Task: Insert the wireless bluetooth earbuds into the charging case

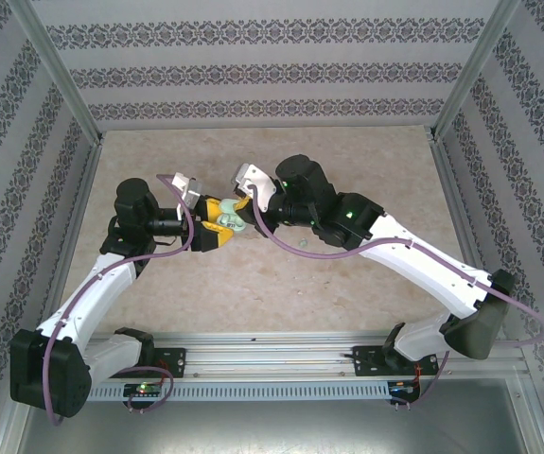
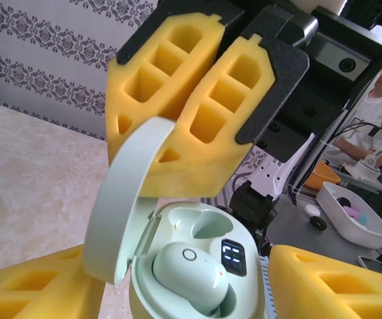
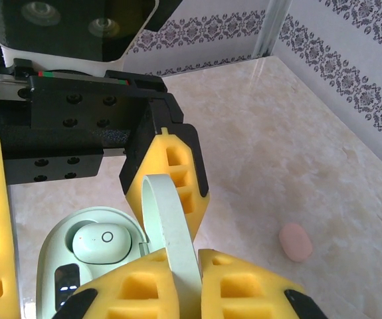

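The left gripper and the right gripper meet over the middle of the bench, well away from every edge. The left jaws are part open around the body of the pale green charging case, 1 yellow pad on each side. The case's lid stands open. The right jaws are together on the lid's rim, pinching it between their 2 yellow pads.

Inside the case, 1 pale green earbud sits in its socket. The other socket beside it is bare, and a small dark display shows between them. In the right wrist view, 1 pink oval thing lies on the bench, well apart from the case and toward the right edge.
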